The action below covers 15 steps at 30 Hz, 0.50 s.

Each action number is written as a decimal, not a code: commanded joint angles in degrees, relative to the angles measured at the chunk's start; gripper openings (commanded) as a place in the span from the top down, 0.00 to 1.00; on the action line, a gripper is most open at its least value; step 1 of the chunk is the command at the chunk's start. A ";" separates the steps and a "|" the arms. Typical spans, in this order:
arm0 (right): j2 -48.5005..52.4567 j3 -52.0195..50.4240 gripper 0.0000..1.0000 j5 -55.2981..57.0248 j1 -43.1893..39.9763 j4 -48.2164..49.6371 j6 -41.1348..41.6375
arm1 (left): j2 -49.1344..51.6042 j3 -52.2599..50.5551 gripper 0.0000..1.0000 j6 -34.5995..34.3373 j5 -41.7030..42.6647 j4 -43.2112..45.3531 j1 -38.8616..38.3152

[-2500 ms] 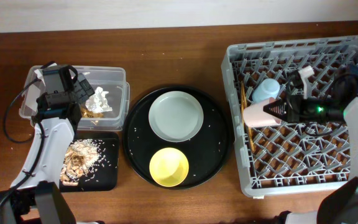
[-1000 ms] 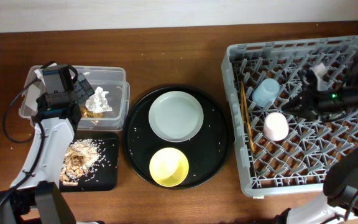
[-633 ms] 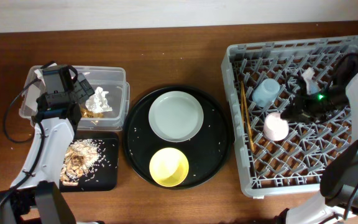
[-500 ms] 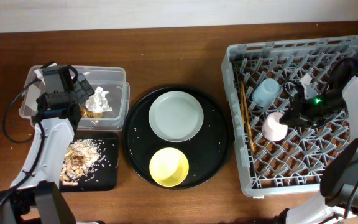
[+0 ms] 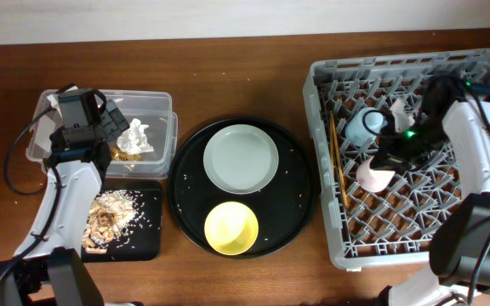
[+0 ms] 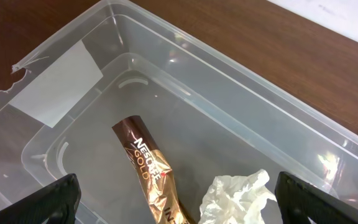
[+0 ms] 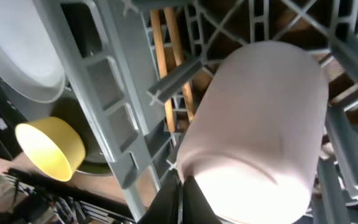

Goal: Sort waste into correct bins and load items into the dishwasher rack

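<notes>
your right gripper looks pinched shut on nothing, tips touching the pink cup resting loose on the dishwasher rack lattice right ahead of it, so too firm a nudge could tip it onto the chopsticks just beyond.

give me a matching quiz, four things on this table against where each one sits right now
Things:
1. pink cup
2. yellow bowl
3. crumpled tissue
4. food scraps

Places:
A. in the small black tray
B. in the dishwasher rack
C. in the clear tub
D. on the round black tray

Pairs: 1-B, 2-D, 3-C, 4-A
</notes>
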 commanded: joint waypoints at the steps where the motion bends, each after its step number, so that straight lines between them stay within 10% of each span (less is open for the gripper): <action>1: -1.57 0.98 0.94 4.48 0.90 -1.16 0.48 | 0.24 0.42 0.01 0.24 0.20 0.09 0.15; 11: -6.21 14.34 0.94 -4.13 6.60 -6.14 -1.27 | 0.24 0.42 0.01 0.24 0.22 0.09 0.15; 15: -9.86 15.41 0.96 20.63 13.60 -6.29 12.52 | 0.24 0.42 0.01 0.24 0.22 0.09 0.15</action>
